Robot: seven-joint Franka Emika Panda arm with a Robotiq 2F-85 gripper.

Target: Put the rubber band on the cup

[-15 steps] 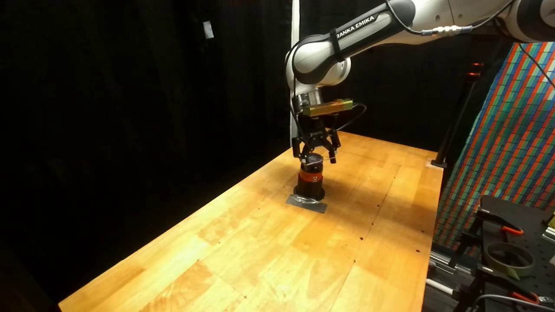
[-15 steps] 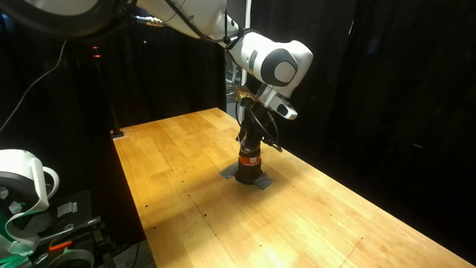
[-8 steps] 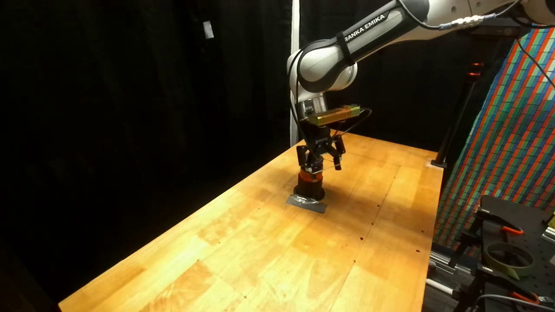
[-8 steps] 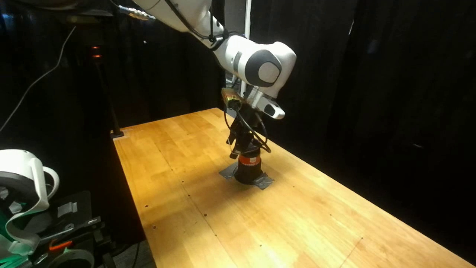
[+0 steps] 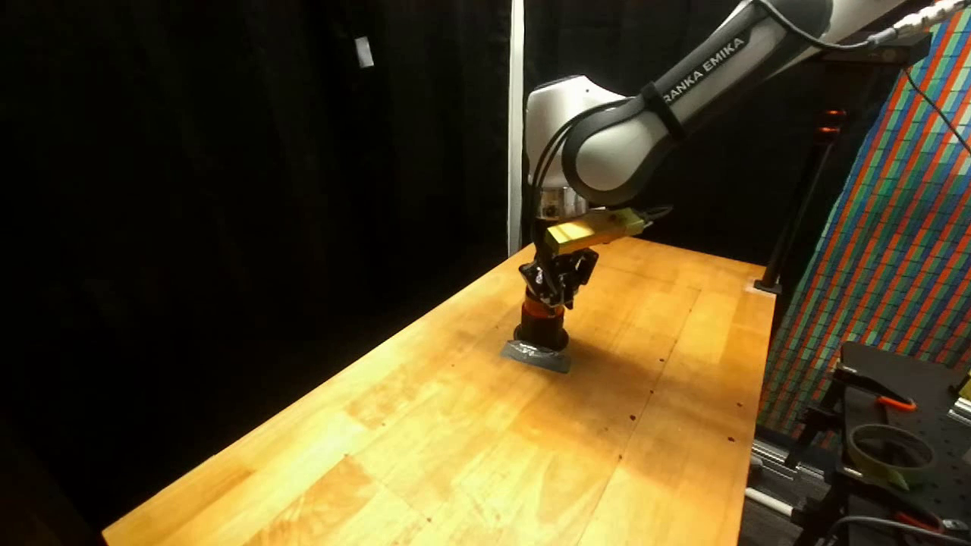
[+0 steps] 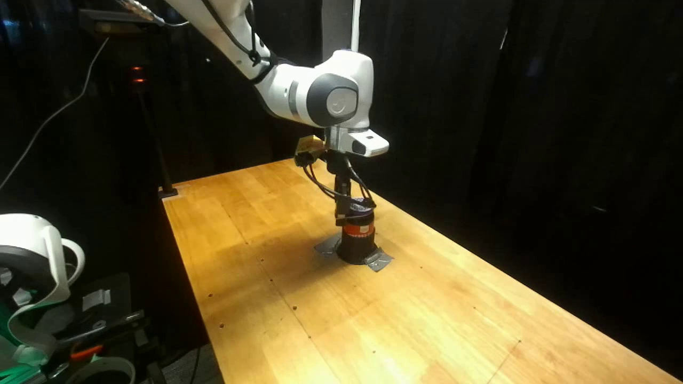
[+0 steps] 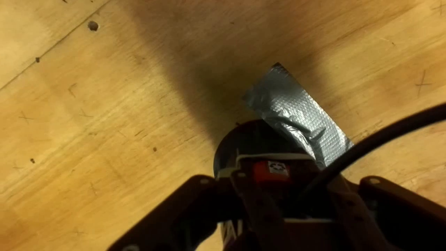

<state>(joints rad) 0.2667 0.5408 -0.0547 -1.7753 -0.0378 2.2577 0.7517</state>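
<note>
The cup (image 5: 541,326) stands upright on the wooden table, dark above and below its orange-red middle, in both exterior views. My gripper (image 7: 289,176) is low against one side of the cup's upper part, its fingers (image 7: 256,202) partway together with a gap between them. The rubber band (image 7: 275,156) shows as a pale line stretched across the fingertips, in front of the red label. In an exterior view the band (image 6: 358,216) appears as a thin light line across the cup's dark upper part beside the gripper. How far round the cup it runs is hidden.
Grey tape strips (image 7: 303,115) hold the cup's base to the table (image 5: 485,455). A dark cable (image 7: 393,129) crosses the wrist view. A thin pole (image 5: 796,212) rises at a table corner. Beside the table is a black bench with a tape roll (image 5: 891,455).
My gripper has come down beside the cup and straightened upright, its top swinging left in an exterior view. Its fingers have drawn closer together. The cup has stayed in place.
</note>
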